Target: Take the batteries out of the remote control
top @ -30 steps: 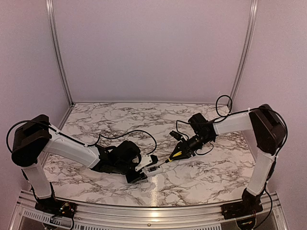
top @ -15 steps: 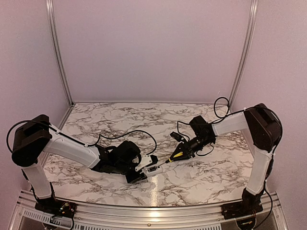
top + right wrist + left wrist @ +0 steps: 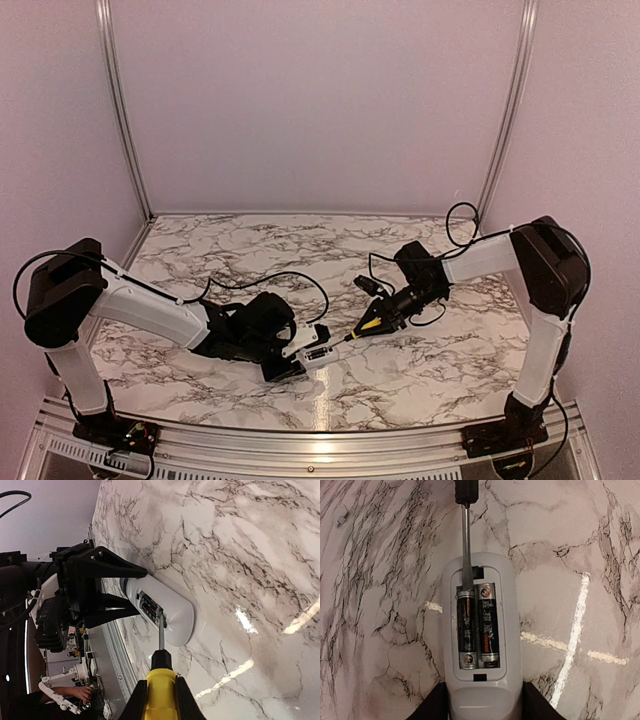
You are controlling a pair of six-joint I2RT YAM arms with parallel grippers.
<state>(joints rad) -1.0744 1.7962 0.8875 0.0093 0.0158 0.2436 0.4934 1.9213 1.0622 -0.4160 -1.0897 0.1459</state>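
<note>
The white remote control [image 3: 482,700] lies on the marble with its battery bay uncovered, and my left gripper [image 3: 482,712] is shut on its near end. Two dark batteries [image 3: 477,627] sit side by side in the bay. My right gripper [image 3: 160,682] is shut on a yellow-handled screwdriver [image 3: 161,695]. The screwdriver's metal shaft [image 3: 465,545] reaches into the far end of the bay, with its tip at the left battery's end. From above, the remote control [image 3: 312,353] sits between the left gripper [image 3: 285,362] and the right gripper [image 3: 385,315].
A small grey piece [image 3: 341,519] lies on the marble to the far left of the remote. Black cables [image 3: 300,280] trail over the table behind the left arm. An aluminium rail [image 3: 300,440] runs along the near edge.
The right arm has drawn in a little to the left. The screwdriver tip stays at the remote's bay. The left arm and the remote have not moved.
</note>
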